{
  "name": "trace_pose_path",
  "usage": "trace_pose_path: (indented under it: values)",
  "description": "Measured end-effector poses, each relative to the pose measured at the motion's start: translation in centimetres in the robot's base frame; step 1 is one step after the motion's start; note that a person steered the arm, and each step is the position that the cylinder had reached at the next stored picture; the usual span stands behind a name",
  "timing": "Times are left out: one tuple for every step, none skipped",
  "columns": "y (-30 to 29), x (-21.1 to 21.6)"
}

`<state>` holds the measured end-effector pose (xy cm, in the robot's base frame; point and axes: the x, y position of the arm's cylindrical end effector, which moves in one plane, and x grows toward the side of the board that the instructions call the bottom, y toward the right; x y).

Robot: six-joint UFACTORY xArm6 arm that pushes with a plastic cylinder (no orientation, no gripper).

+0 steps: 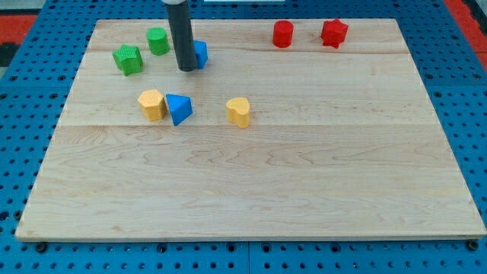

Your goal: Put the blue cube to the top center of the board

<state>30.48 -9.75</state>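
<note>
One blue cube (199, 54) sits upper left on the counter (304, 175), half hidden behind the rod; the tip (186, 69) touches its left side. No claw on this arm (a bare rod). Green blocks (128, 59) lie just left.

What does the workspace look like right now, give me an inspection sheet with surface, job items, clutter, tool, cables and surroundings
Surface: wooden board, flat, pale planks.
Job's things: blue cube near the top left, partly hidden behind the rod.
Clutter: two green blocks left of the cube; yellow block touching a blue wedge-like block; another yellow block apart; red cylinder and red block at top right.
Claw: none; my tip sits against the blue cube's left side.
Cables: nothing seen.
Surroundings: blue perforated base around the board.
</note>
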Motion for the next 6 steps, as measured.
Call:
trace_pose_path:
  values:
    - [-2.7,-0.7]
    - [-2.3,-1.7]
    - [2.0,-3.0]
    - [5.7,-4.1]
    - [6.4,-4.8]
    - [6.7,-3.7]
